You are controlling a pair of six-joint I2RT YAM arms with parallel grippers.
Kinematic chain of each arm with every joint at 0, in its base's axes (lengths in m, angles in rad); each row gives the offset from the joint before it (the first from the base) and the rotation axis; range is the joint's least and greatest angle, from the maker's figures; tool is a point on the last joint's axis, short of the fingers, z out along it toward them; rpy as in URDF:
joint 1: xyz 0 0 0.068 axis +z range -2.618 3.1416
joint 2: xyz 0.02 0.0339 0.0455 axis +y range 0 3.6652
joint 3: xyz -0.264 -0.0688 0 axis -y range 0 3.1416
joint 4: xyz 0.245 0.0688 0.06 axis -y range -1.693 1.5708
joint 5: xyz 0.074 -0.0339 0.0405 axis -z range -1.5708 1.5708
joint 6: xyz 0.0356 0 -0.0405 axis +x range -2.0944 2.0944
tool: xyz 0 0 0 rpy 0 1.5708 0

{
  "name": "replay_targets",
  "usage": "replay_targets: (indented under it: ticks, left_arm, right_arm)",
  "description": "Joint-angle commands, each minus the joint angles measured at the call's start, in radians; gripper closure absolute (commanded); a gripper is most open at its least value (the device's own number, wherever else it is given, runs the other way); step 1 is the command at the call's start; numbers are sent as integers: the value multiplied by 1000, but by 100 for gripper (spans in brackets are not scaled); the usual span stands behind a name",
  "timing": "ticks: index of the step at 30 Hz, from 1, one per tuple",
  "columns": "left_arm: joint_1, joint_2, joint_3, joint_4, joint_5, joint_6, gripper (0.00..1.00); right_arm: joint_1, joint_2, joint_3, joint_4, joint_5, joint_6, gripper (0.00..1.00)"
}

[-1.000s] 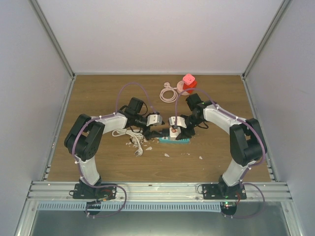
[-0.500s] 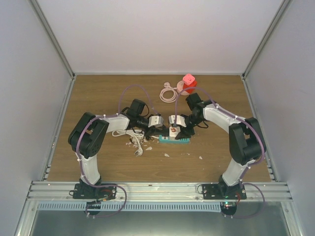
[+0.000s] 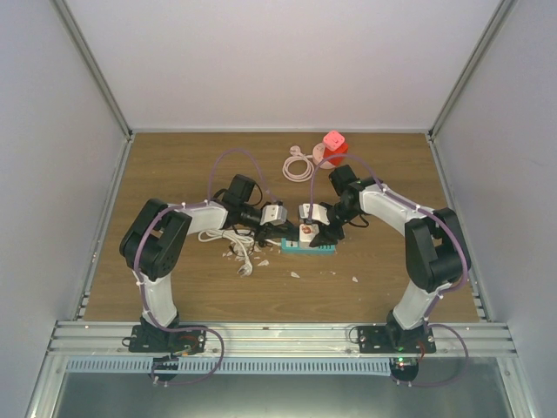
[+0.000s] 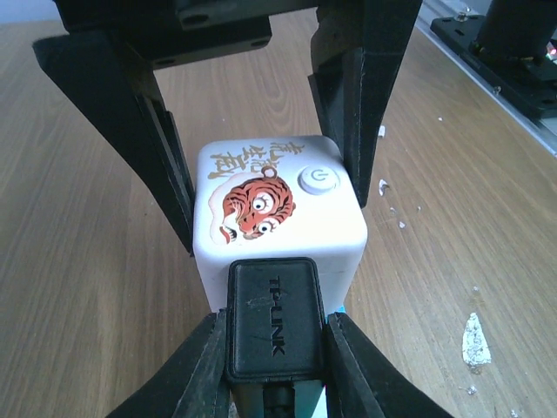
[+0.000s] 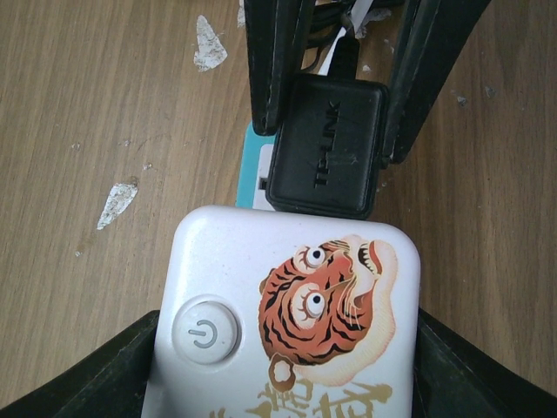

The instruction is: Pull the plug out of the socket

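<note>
A white cube socket (image 4: pixel 278 209) with a tiger picture and a power button stands mid-table (image 3: pixel 307 232). A black TP-LINK plug (image 4: pixel 273 300) sits in its side, facing the left arm. My left gripper (image 4: pixel 275 324) is shut on the plug, one finger pressed against each of its sides. From the opposite side, my right gripper (image 5: pixel 287 348) is shut on the socket (image 5: pixel 287 287), its fingers flat against the two side walls. In the right wrist view the plug (image 5: pixel 329 148) shows beyond the socket, between the left fingers (image 5: pixel 270 61).
A teal block (image 3: pixel 313 249) lies under and beside the socket. A white cable (image 3: pixel 233 244) is bunched by the left arm. A red cube (image 3: pixel 334 143) and a coiled pink cable (image 3: pixel 298 165) lie at the back. White flecks (image 5: pixel 117 200) dot the wood.
My left gripper has stayed at the socket and closed from wide open onto the plug. The right gripper and the socket have not moved.
</note>
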Motion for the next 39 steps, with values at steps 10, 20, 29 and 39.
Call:
replay_targets:
  ticks: [10,20,29,39]
  left_arm:
    - [-6,-81,4,-80,182,35,87]
    - [6,-178,-15,-234,203,98,87]
    - [64,-302,14,-449,242,168,87]
    - [256,-352,241,-566,256,-3,87]
  right_arm:
    - [2,58,-77,0,96,22,52]
    - [2,55,-88,19,94,26,52]
    - [2,54,-105,26,91,13,52]
    - [1,66,-100,30,89,5,51]
